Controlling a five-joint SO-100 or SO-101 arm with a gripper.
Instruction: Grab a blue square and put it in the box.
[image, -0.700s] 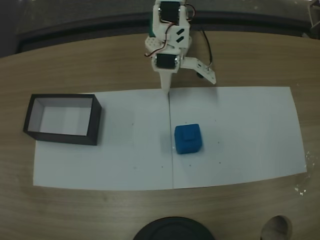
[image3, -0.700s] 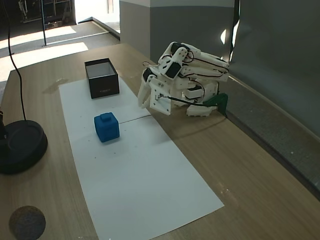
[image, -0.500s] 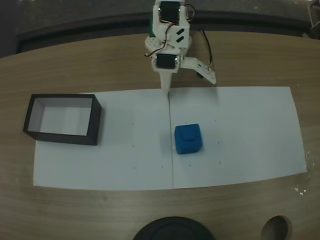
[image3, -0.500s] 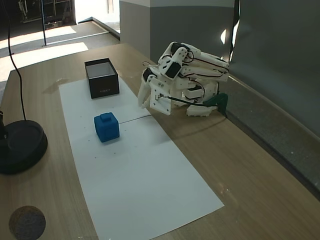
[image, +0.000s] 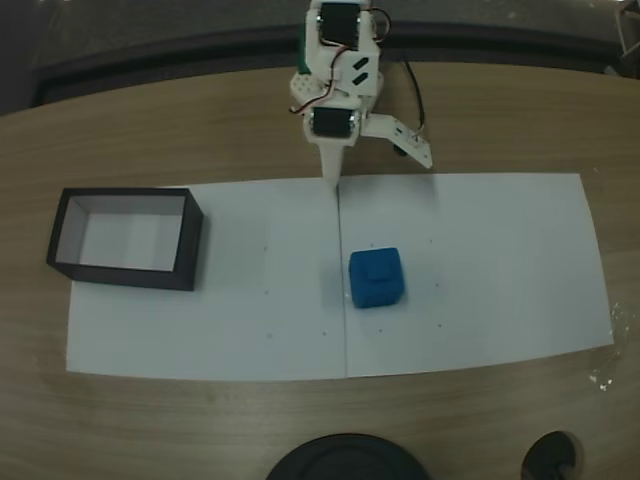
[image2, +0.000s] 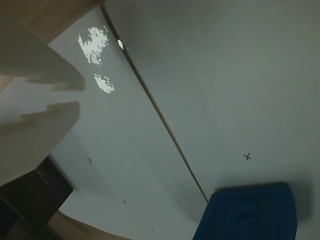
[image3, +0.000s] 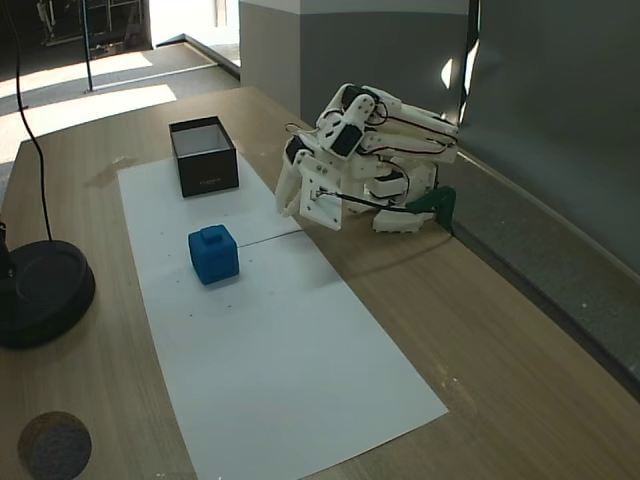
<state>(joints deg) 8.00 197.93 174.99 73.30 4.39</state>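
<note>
On the white paper (image: 480, 290) the blue square (image: 376, 277) sits alone, well apart from the box (image: 190, 245), while the gripper (image: 331, 178) with fingers nearly together holds nothing, so the reach seems not yet begun and calls for opening first.

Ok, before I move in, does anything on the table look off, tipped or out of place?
Nothing stands out. The blue square sits flat on the white paper, stud up, apart from the box, which stands upright and looks empty. The gripper is folded near the paper's edge, holding nothing.
</note>
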